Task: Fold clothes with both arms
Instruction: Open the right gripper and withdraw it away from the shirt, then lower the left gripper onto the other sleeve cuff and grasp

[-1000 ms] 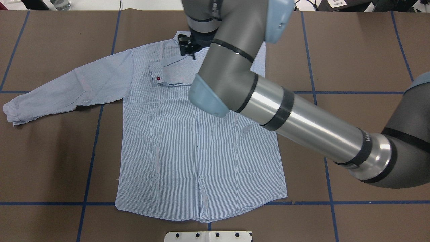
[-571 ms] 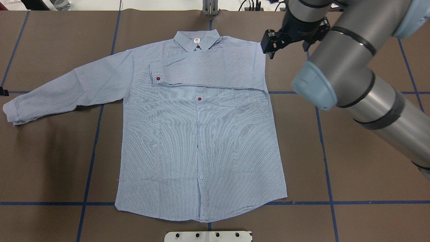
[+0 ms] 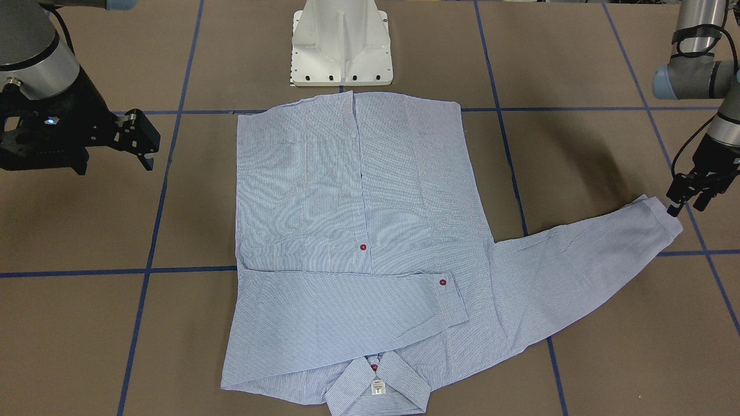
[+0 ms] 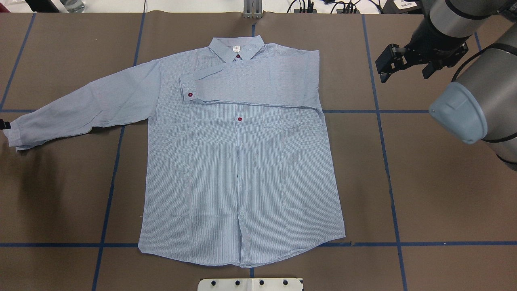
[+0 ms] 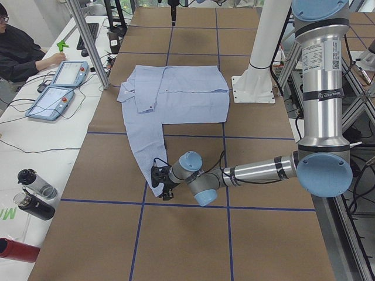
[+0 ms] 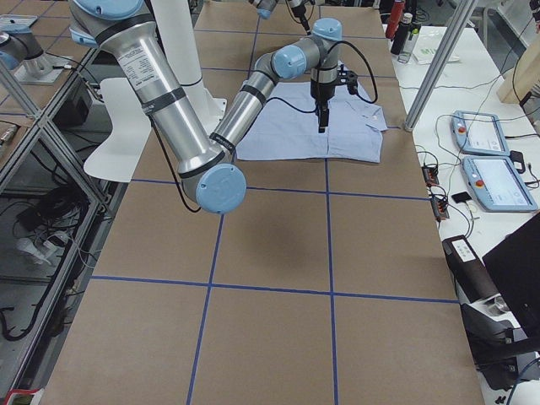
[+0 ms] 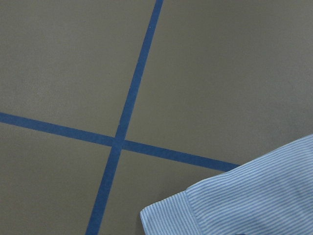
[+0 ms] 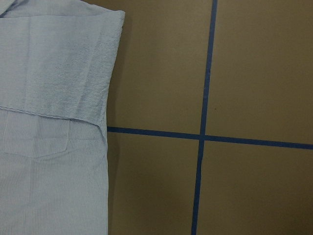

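Shirt (image 4: 238, 173): one, lying front up and flat on the bench (image 4: 444, 194), with two arms working around it. The left hand (image 3: 687, 199) is nearly cut off at the edge of the overhead view. From the front it sits right at the cuff (image 3: 656, 216) of the outstretched sleeve (image 4: 80, 109) and seems to touch its edge. It is open there, not clenched on the cloth. Its own wrist camera shows only a corner of that cuff and two crossing blue tape lines (image 7: 124, 112), no fingers.

The right hand (image 4: 405, 66) hangs released and empty, with its fingers spread. It is well apart from the shirt, and the nearest part to it is the bend of the folded sleeve (image 4: 258, 83). That sleeve lies across the chest just below the collar (image 4: 236, 46) and hides the placket under it. The chest pocket (image 4: 288, 131) shows just beneath the sleeve. Three red buttons (image 4: 240, 119) can be counted: one at the collar, one on the folded cuff and one on the placket.
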